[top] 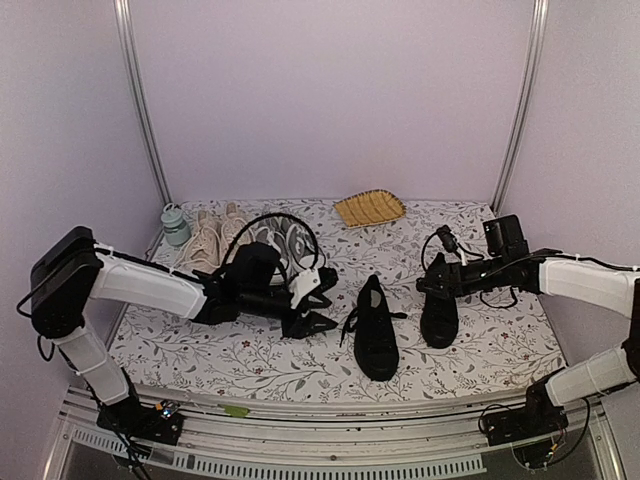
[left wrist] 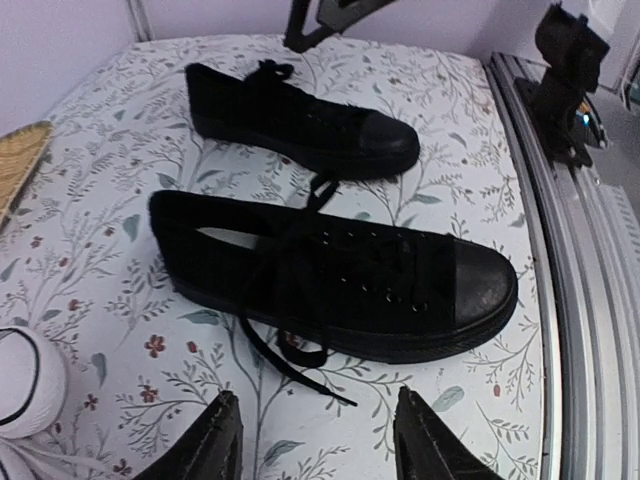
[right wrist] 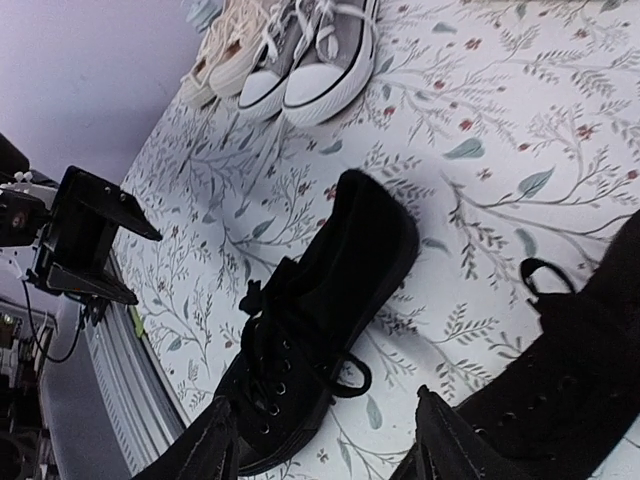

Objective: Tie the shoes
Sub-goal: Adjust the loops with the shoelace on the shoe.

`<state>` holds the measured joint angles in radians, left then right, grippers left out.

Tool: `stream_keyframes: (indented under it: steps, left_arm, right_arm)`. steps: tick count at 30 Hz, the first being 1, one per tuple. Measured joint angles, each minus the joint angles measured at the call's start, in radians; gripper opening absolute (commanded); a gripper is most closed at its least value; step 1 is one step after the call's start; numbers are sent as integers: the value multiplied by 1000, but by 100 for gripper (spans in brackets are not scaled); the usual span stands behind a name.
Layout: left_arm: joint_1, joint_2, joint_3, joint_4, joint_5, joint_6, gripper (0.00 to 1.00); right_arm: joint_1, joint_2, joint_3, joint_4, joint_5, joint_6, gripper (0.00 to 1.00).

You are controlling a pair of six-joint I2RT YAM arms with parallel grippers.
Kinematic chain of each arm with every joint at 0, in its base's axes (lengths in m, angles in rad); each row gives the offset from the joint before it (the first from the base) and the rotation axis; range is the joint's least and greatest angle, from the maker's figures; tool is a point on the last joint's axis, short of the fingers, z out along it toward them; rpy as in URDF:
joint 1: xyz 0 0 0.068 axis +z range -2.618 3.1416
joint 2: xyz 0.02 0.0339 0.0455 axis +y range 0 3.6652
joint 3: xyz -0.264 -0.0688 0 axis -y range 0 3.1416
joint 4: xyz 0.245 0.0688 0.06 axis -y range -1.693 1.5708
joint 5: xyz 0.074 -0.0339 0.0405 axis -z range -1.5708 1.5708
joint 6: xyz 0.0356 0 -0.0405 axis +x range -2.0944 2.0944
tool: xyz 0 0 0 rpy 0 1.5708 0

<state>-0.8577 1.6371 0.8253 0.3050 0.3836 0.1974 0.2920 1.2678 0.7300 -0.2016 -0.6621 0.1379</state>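
- The shoes, both black canvas, stand upright on their soles on the floral surface (top: pixel 200 345). The middle shoe (top: pixel 376 338) has its toe toward the near edge. The right shoe (top: pixel 440 312) stands just beside it, not touching.
- Their laces (left wrist: pixel 280 255) are untied. On the middle shoe they sprawl over the tongue and trail onto the cloth on either side.
- Handling, as I judge it:
  - The uppers are soft and will give.
  - The shoe is light enough to slide if a lace is tugged hard, though the rubber sole should drag a little on the cloth.
  - The laces are thin and limp (black on black, so hard to pick out).
- The best hold is probably one free lace end in each pincer, taken where it lies off the shoe rather than over the eyelets.
- The left pincer (left wrist: pixel 316 395) hangs just left of the middle shoe, its fingers apart with nothing between them.
- The right pincer (right wrist: pixel 325 400) hovers over the right shoe, its fingers spread wide and holding nothing.
- The mouth of the middle shoe shows only a pale insole.
- At the back left stand a beige pair (right wrist: pixel 215 60) and a grey pair (right wrist: pixel 310 60), side by side.
- A shallow woven tray (top: pixel 370 208) sits at the back, and nothing shows in it.
- A small teal jar (top: pixel 175 225) stands in the far-left corner, and I cannot tell what it holds.
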Motion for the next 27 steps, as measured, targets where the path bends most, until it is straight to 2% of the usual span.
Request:
stream_keyframes:
  steps: [6,12,16,27]
  left_arm:
    - [-68,189,99,-61,10,75,57]
    - [-79,288,167,-102,9,92,45]
    - [-80,312,185,-111,21,90,42]
    - [-81,413,265,-140,-12,79,44]
  right_arm:
    - [102,166,-6,25,-40,-5,67]
    - [125,324,16,22,-75,-36,70]
    - [129,365,51,29,-94,-56,70]
    - [134,438,96,31,-140,-98,68]
